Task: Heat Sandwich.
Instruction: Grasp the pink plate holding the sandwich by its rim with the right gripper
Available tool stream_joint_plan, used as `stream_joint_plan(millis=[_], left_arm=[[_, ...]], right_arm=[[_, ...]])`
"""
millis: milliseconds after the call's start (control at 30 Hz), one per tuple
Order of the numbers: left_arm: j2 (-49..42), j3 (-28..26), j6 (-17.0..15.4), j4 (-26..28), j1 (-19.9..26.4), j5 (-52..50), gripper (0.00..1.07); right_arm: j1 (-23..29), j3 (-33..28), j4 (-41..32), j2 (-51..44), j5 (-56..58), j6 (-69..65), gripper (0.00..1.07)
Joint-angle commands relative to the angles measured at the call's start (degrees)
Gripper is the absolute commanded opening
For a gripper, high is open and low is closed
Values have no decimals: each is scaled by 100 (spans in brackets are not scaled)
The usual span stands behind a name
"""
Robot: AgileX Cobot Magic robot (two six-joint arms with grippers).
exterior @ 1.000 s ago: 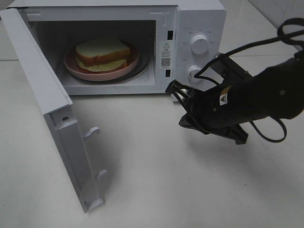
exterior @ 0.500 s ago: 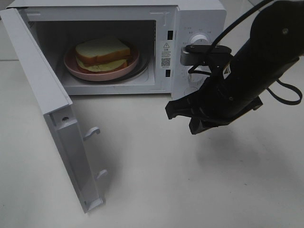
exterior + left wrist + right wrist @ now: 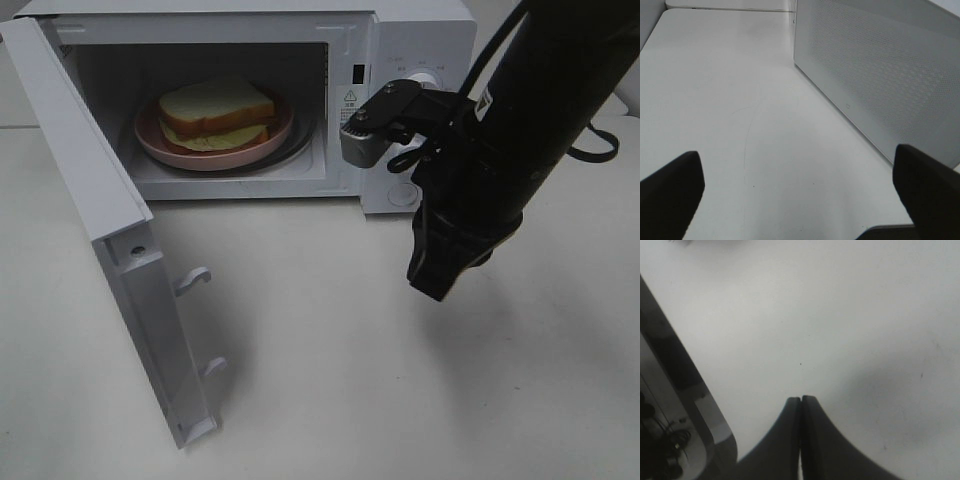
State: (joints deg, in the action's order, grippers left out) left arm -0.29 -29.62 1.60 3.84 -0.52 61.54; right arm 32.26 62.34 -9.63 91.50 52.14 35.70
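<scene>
Inside the microwave (image 3: 400, 40), which stands at the far edge of the counter (image 3: 320, 380), a round pink plate (image 3: 160, 145) sits on the turntable and carries the sandwich (image 3: 215, 105), its top slice level and its pale filling showing along the front. The microwave door (image 3: 80, 170) hangs wide open, swung out toward the counter's left side with its latch hooks facing right.

The right gripper (image 3: 437, 288) points steeply down at the counter in front of the control panel, clear of the oven. Its two fingers (image 3: 790, 440) are pressed together with nothing between them. The left gripper (image 3: 797, 157) is spread wide and empty above bare counter, beside the door's perforated panel.

A second ago the right arm lay low and nearly level, with its claw tip close to the oven's front right corner. It has since reared up and turned its tip downward, farther toward the near edge. Sandwich, plate and door have not moved.
</scene>
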Motion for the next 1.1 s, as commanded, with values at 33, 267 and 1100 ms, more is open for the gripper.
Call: stream_joint_plan(millis=[33,267,1100], left_arm=[[-29,11,-40,0,29,-23,97],[-29,11,-40,0,29,-23,97],[-29,11,-40,0,29,-23,97]], right_arm=[[-23,80,-34,-23,315,1014,3],[-23,120,-29,-23,619,3570,3],[-6,120,751,-23,241,3094,64]])
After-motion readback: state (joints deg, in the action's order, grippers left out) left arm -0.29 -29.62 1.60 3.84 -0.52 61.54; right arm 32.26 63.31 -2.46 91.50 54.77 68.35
